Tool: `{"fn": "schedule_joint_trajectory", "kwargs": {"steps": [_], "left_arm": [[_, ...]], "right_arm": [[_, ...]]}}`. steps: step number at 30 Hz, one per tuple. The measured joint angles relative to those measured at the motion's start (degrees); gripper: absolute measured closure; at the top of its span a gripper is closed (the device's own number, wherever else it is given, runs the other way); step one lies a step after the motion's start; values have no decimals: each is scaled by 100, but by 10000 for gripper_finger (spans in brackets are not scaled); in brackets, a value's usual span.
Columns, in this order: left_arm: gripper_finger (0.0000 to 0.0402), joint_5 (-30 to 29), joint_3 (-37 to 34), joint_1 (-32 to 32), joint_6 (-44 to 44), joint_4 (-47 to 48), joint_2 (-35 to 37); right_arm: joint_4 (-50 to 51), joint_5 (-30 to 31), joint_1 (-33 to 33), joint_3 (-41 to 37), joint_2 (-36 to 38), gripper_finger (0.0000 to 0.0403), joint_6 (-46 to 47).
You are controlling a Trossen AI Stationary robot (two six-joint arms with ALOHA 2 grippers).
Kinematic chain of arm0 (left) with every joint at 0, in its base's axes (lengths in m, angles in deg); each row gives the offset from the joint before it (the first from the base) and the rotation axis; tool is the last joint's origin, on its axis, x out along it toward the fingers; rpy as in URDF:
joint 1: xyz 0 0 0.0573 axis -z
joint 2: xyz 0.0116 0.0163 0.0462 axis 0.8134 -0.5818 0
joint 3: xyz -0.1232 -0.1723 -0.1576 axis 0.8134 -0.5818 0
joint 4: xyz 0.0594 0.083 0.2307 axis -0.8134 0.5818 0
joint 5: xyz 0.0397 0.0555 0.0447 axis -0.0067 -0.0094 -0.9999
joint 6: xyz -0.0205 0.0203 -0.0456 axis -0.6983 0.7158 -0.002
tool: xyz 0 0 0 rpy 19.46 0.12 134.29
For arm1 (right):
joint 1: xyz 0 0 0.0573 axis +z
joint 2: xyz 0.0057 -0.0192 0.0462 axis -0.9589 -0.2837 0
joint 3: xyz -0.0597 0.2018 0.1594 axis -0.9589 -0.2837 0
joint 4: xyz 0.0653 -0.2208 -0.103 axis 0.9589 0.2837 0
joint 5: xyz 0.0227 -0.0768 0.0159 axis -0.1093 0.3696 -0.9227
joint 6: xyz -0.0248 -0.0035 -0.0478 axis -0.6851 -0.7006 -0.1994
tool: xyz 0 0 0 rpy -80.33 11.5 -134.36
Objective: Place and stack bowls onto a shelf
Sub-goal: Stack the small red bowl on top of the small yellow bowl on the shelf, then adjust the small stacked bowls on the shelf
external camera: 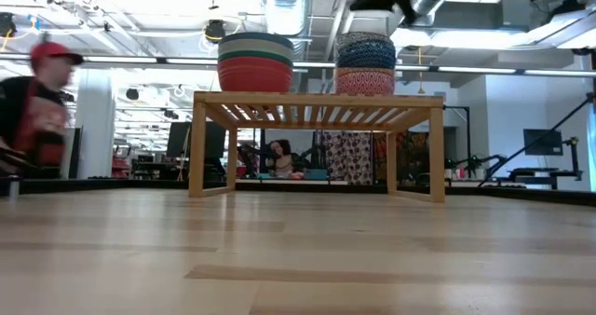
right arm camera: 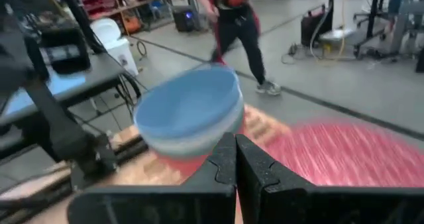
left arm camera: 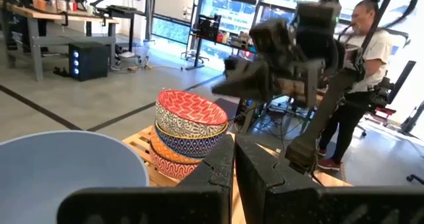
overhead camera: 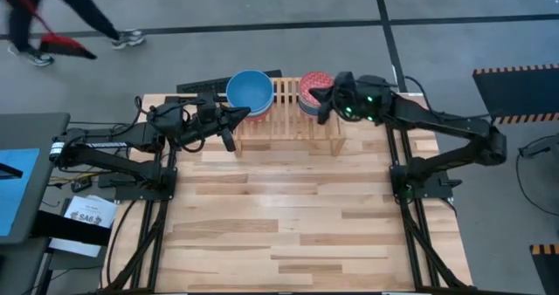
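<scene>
Two stacks of round bowls, plain [overhead camera: 250,91] and patterned [overhead camera: 313,92], crown the slatted light-wood shelf [overhead camera: 288,120]. Both grippers, left [overhead camera: 232,140] and right [overhead camera: 325,113], hover empty, fingers pressed together (withdraw upward, clear of rims).

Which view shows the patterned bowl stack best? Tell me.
The left wrist view: the patterned stack shows close and sharp, each bowl's pattern distinct. The low view shows its side on the shelf. The high view shows only the top bowl, partly behind the right gripper. The right wrist view blurs it.
</scene>
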State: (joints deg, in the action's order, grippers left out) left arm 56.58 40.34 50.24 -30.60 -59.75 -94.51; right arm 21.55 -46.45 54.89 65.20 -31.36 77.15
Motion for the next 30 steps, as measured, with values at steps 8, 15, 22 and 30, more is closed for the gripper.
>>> {"fn": "schedule_joint_trajectory", "kwargs": {"steps": [8,15,22,30], "left_arm": [[401,140,2,0,-94,0,0],[401,199,2,2,-101,48,0],[401,199,2,2,-154,181,0],[401,196,2,0,-126,189,0]], "right_arm": [[779,-301,-648,1378,-1149,384,-40],[1488,-613,-770,1967,-1710,385,-43],[1779,-643,-765,2002,-1814,385,-4],[1804,-643,-778,2000,-1412,385,-4]]}}
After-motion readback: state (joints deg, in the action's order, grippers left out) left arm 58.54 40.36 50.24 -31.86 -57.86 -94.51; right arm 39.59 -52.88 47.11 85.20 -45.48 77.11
